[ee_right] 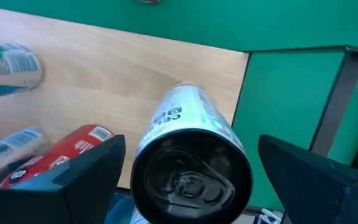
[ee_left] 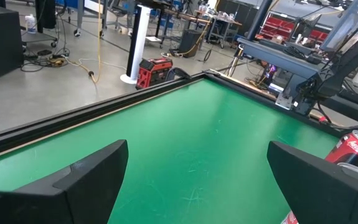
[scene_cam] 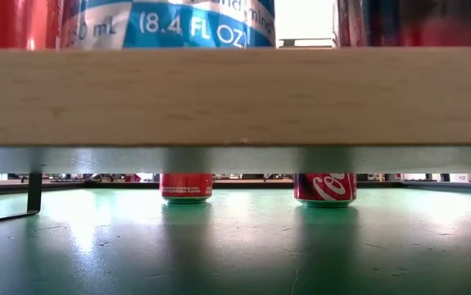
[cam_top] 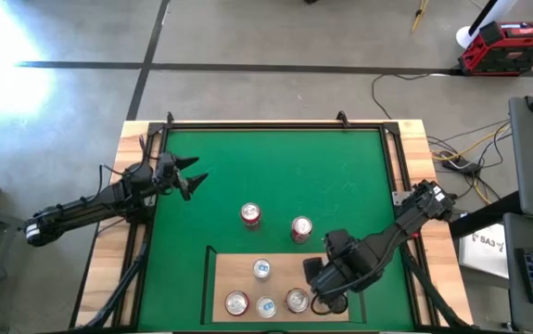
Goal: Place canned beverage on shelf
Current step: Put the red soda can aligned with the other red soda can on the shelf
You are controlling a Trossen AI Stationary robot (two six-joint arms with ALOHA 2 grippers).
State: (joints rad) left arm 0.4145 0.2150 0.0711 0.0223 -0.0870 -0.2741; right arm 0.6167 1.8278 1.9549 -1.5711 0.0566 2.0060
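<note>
The shelf [cam_top: 234, 269] is a pale wood board with a thin black rail, at the near middle of the green mat. Several cans stand on it, among them a blue-white one [cam_top: 261, 269] and a red one [cam_top: 297, 300]. My right gripper [cam_top: 327, 299] points down over the shelf's right end, open. Its fingers stand on either side of an upright white can [ee_right: 191, 174] on the board, with a narrow gap on each side. That can is hidden under the gripper in the high view. My left gripper [cam_top: 192, 176] waits open at the mat's left.
Two red cans [cam_top: 250, 215] [cam_top: 301, 229] stand on the mat just beyond the shelf. The low view shows them [scene_cam: 186, 187] [scene_cam: 325, 188] under the shelf's front edge [scene_cam: 235, 94]. Beside the white can stands the red can [ee_right: 73, 149]. The mat's far half is bare.
</note>
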